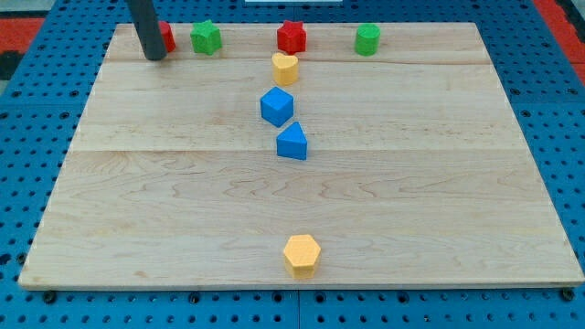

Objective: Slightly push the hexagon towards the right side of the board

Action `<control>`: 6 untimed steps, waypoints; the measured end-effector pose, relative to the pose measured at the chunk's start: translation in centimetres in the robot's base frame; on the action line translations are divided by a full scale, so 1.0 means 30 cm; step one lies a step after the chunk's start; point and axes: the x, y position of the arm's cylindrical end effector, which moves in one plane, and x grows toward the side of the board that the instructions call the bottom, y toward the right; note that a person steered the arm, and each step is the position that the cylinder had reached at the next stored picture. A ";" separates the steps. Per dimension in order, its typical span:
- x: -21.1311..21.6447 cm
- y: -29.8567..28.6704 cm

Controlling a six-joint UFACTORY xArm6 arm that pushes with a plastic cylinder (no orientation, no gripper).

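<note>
The yellow hexagon (302,254) lies near the view's bottom edge of the wooden board (439,210), about mid-width. My tip (154,57) rests at the board's top left, far from the hexagon. It stands just left of a red block (166,37) that the rod partly hides. A green star-like block (207,37) sits just right of that.
A red star-like block (292,37) and a green block (367,39) sit along the top edge. A yellow heart-like block (285,68), a blue cube (277,107) and a blue triangular block (292,143) run down the middle. Blue pegboard surrounds the board.
</note>
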 end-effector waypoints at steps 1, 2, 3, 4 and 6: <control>0.418 0.180; 0.865 0.411; 1.107 0.518; 1.113 0.529; 1.109 0.913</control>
